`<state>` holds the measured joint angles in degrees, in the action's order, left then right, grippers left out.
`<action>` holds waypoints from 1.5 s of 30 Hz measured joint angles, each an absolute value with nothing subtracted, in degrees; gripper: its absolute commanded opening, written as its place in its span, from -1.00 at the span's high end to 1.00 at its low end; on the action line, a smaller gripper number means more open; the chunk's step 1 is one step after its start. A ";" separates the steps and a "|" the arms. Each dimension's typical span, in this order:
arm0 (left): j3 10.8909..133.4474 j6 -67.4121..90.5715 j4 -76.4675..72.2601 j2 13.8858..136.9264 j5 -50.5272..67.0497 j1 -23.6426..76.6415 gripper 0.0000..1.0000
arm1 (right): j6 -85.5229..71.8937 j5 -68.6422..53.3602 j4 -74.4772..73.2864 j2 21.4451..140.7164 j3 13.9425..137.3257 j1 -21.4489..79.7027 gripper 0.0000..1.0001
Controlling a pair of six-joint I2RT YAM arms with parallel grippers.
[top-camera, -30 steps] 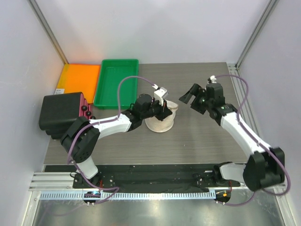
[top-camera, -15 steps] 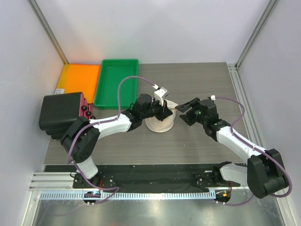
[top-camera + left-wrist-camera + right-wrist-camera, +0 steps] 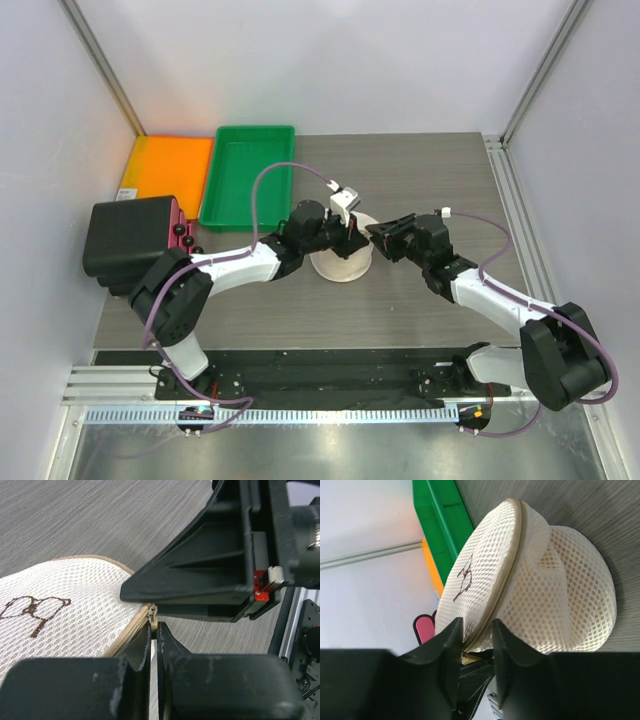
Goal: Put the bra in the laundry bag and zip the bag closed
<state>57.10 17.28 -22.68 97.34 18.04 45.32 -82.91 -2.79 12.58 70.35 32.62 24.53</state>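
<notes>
The cream mesh laundry bag (image 3: 338, 264) sits mid-table, its lid with the dark mark (image 3: 55, 610) facing up. My left gripper (image 3: 154, 628) is shut on the zipper pull (image 3: 153, 613) at the bag's right rim (image 3: 356, 240). My right gripper (image 3: 373, 232) comes in from the right, nose to nose with the left. Its fingers (image 3: 454, 630) straddle the zipped tan rim (image 3: 507, 565), one on the lid and one on the side mesh, closing on the bag (image 3: 555, 585). The bra is hidden from every view.
A green tray (image 3: 247, 175) and an orange tray (image 3: 165, 165) stand at the back left. A black box (image 3: 125, 238) with a red-pink piece (image 3: 180, 236) sits at the left edge. Metal frame posts rise at both back corners.
My right arm swung left and down from the far right to the bag, and its jaws narrowed around the rim. The left gripper stayed shut on the zipper pull.
</notes>
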 measured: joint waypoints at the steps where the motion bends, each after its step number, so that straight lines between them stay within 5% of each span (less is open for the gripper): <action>1: 57.10 17.17 -22.63 97.34 18.04 45.39 1.00 | -83.20 -2.61 12.88 70.43 32.29 24.67 0.56; 12: 57.08 14.79 -21.54 96.92 14.87 45.65 1.00 | -77.45 -5.30 14.00 68.60 31.33 19.57 0.97; 23: 53.84 14.55 -20.58 91.55 14.55 39.35 1.00 | -68.14 -29.85 19.75 71.88 32.08 2.00 0.98; 33: 49.71 15.49 -21.17 87.96 15.75 34.92 1.00 | -62.67 -47.44 22.65 77.25 35.31 1.23 0.98; 45: 48.29 16.32 -23.05 87.00 19.35 33.95 1.00 | -60.01 -54.28 23.79 77.28 35.31 -0.23 0.97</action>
<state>48.29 16.32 -23.05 87.00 19.35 33.95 -60.01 -54.28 23.79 77.28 35.31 -0.23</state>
